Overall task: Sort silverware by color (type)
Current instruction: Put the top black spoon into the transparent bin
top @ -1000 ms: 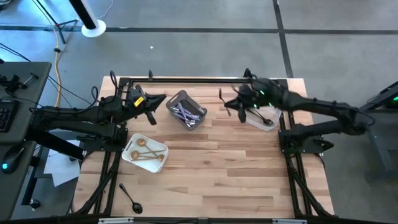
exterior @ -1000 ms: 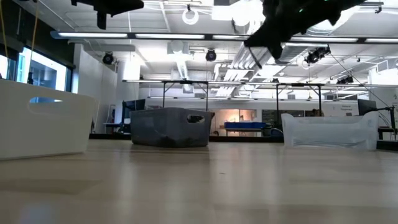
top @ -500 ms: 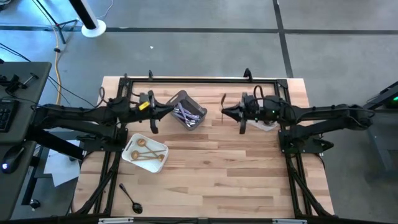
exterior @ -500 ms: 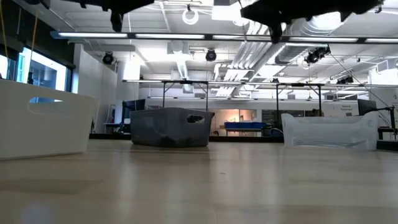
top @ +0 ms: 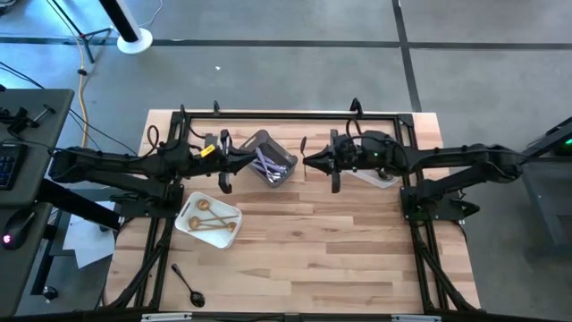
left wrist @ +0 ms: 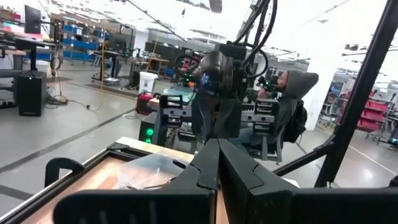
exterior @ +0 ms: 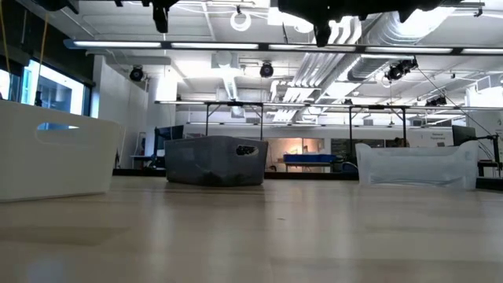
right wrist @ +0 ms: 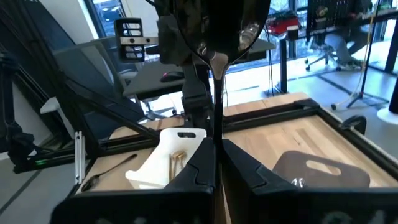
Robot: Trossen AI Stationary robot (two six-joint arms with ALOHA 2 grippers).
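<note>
Gold silverware [top: 211, 218] lies in the white tray [top: 231, 215] near the desk's [top: 322, 250] left edge. Lilac-handled pieces [top: 266, 165] fill the grey bin [top: 284, 160] toward the far edge, and 1 black spoon [top: 189, 285] lies at the near-left corner. The clear tub [top: 377, 176] sits right of the bin. Left gripper [top: 244, 158] and right gripper [top: 308, 161], both clenched, the left holding nothing and the right a dark spoon, hover on either side of the bin.

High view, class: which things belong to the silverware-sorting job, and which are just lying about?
Job: gold spoons; lilac-handled cutlery; black spoon on the table; dark spoon in the right pincer.
Lying about: keyboard; yellow cable; white stand base.
</note>
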